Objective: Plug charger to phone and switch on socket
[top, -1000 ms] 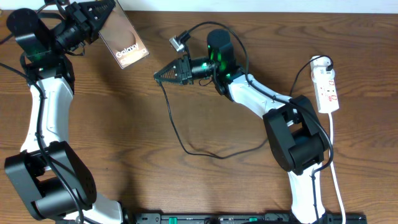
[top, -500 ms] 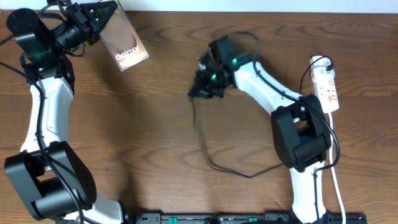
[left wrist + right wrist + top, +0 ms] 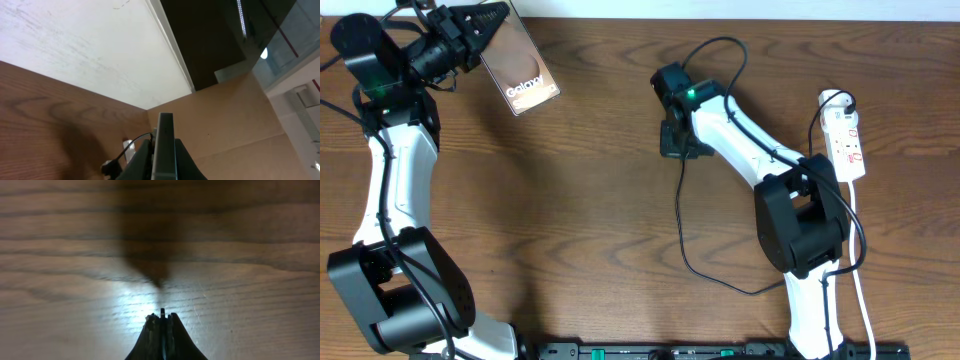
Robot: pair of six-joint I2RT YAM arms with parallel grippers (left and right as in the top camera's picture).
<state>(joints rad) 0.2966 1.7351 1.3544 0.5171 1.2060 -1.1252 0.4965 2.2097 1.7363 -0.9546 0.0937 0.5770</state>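
Right pincer (image 3: 677, 153) swung rightward, clamping charger (image 3: 678, 210); left pincer (image 3: 488, 22) grips phone (image 3: 522, 68); socket (image 3: 847, 140) far right.

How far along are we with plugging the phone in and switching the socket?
Done: both pickups. The left gripper grips the phone, the right gripper pinches the charger near its tip. In hand: joining them; they are far apart. Left: plug in, then press the socket switch.

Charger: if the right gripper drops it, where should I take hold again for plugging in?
Probably the small stiff plug tip, not the limp cable, which would buckle when pushed. Come from above, fingers across its sides, leaving the end poking just past the fingertips, as the shut right gripper holds it now.
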